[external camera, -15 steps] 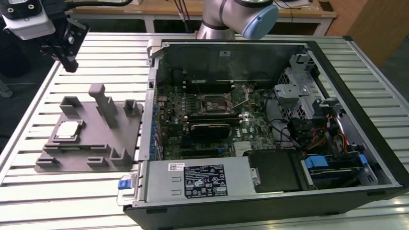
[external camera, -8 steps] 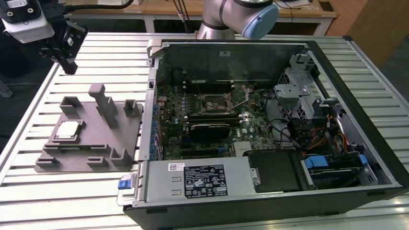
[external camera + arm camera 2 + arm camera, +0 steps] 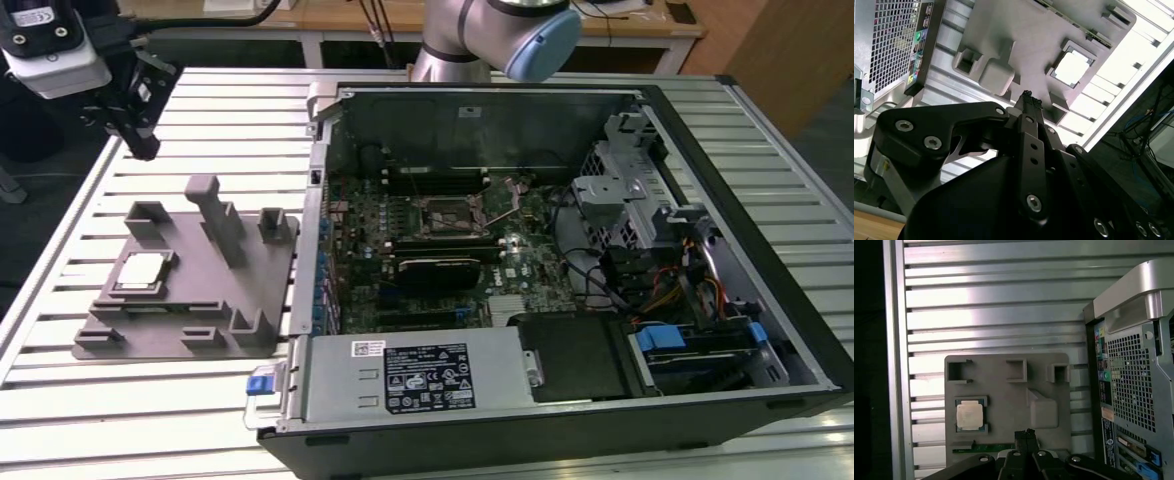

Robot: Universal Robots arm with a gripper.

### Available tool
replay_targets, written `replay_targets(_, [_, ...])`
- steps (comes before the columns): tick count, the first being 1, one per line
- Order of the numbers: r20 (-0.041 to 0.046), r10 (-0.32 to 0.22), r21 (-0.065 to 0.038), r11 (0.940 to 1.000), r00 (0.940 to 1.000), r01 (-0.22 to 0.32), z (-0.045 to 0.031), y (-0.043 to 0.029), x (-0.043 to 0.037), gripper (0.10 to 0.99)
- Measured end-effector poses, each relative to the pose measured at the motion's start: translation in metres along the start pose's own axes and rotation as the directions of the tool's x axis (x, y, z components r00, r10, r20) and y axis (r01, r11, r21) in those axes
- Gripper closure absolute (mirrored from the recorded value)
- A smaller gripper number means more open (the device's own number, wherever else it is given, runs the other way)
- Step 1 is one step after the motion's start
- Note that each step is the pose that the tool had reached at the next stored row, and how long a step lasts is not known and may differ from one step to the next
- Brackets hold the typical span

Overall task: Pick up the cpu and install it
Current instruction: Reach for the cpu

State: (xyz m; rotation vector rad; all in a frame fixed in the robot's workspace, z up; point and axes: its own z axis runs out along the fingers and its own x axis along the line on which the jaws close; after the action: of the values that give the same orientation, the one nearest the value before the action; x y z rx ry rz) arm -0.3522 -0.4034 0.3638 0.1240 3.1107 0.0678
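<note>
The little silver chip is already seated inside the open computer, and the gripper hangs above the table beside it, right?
Not quite. The cpu is not inside the computer case. The exterior view shows it lying in a pocket of the grey holder on the table, to the exterior view's left of the case. The gripper does hang above the table beside it.

An open computer case (image 3: 467, 125) lies on the slatted metal worktop (image 3: 134, 400), with a green motherboard (image 3: 521, 275) and a silver power supply (image 3: 414, 375) inside. Just beside the case, on the exterior view's left, sits a grey holder plate (image 3: 200, 300).
</note>
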Motion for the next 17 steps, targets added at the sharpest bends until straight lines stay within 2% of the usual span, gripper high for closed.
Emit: replay_targets(17, [-0.0002, 0.0, 0.0, 1.0, 1.0, 0.0, 0.0081, -0.0029, 0.0081, 0.98])
